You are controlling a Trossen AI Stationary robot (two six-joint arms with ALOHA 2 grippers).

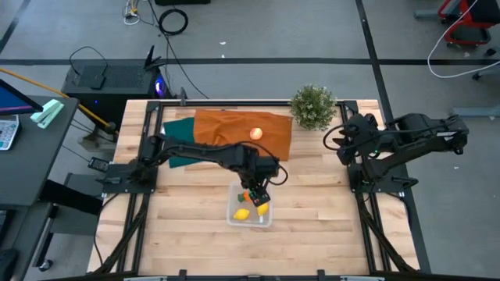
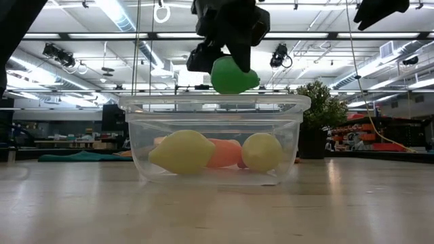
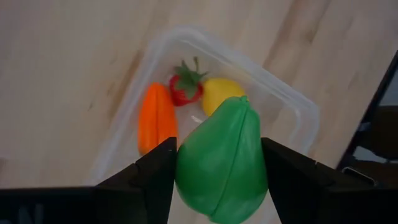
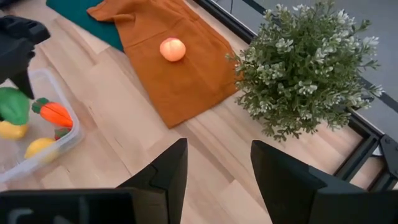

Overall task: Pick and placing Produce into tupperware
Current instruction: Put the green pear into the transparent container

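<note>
Your left gripper point(image 3: 217, 171) clamps green fruit point(image 3: 222, 162) just above tub point(image 2: 213, 105), over its middle. Inside tub: two lemons point(image 2: 182, 152), carrot point(image 3: 157, 117), strawberry point(image 3: 185, 88). Apple point(image 4: 172, 49) sits apart on orange cloth point(image 4: 177, 68). Your right gripper point(image 4: 214, 174) waits near plant point(image 4: 308, 68), fingers parted, empty.

Potted plant point(image 1: 313, 106) crowds the table's point(image 1: 187, 226) far-right corner; front lies open.
</note>
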